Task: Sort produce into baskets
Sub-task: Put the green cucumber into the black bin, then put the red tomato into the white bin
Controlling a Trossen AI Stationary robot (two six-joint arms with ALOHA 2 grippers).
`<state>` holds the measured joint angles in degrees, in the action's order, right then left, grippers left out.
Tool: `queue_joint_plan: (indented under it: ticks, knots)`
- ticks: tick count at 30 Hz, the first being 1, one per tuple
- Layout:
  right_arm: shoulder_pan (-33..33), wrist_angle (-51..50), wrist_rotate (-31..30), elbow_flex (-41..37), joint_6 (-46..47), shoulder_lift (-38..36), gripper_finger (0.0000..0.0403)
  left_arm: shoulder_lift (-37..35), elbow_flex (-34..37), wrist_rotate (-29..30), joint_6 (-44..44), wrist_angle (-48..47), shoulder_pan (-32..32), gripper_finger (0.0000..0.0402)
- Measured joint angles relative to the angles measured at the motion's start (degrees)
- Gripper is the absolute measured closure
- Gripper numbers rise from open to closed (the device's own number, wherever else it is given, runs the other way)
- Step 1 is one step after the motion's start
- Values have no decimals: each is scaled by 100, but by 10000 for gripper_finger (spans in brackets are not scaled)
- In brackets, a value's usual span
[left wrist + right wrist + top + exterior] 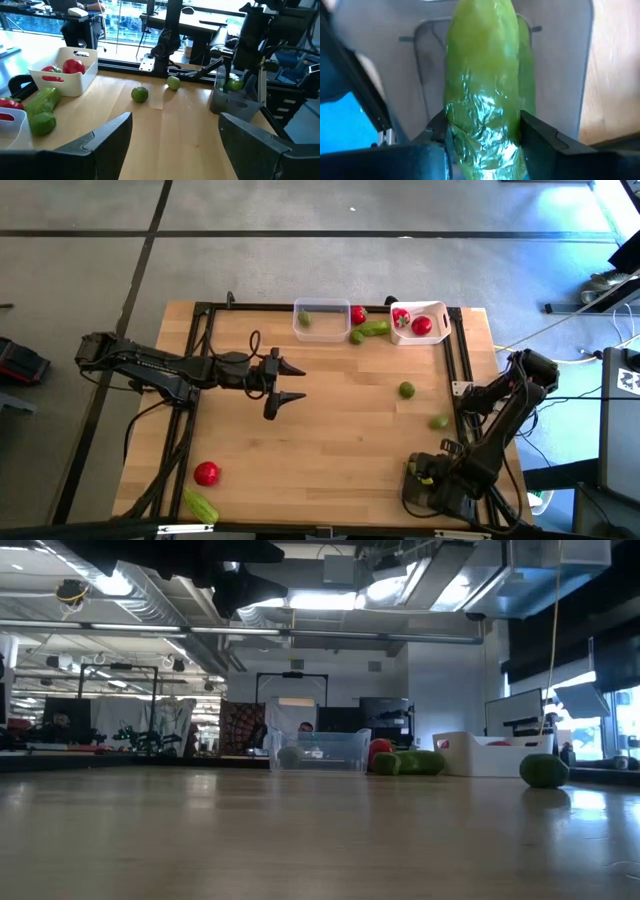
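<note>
1. Clear basket (321,319): far edge of tabletop, one round green fruit (304,319) inside.
2. White basket (420,321): beside it, red pieces (421,326) inside.
3. Between the two: red piece (358,314), cucumber (374,328).
4. Dark grey basket (425,476): near right corner; cucumber (482,90) upright over it, between right tool's fingers (542,140).
5. Loose: two green fruits (406,390), red piece (206,473), cucumber (201,505).

No text, label, brand, number or sign can be read in any of the views. The white basket (70,70) shows red through the handle hole in its wall, not marks, and the screens in the far room show nothing legible.
</note>
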<state>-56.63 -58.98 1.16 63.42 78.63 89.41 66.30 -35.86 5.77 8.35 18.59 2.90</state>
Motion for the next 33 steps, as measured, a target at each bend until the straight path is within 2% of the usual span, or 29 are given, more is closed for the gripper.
queue_joint_plan:
  ticks: [4,11,15,19,23,30,33]
  knots:
    - [37,-33,38,-1,364,2,212,0,0,1,58,0,0,109]
    - [103,-121,326,-1,366,0,141,0,0,1,60,0,0,109]
    - [281,-116,625,5,299,-101,125,0,0,1,62,2,0,109]
    - [397,-135,570,135,219,-249,127,0,0,1,67,0,0,109]
    - [494,-451,12,376,9,-426,138,0,0,1,58,2,0,109]
    - [768,-712,-1478,537,-652,-588,146,0,0,-22,244,-37,13,109]
    - [900,-716,-2072,486,-1074,-591,146,0,0,-58,290,-348,101,109]
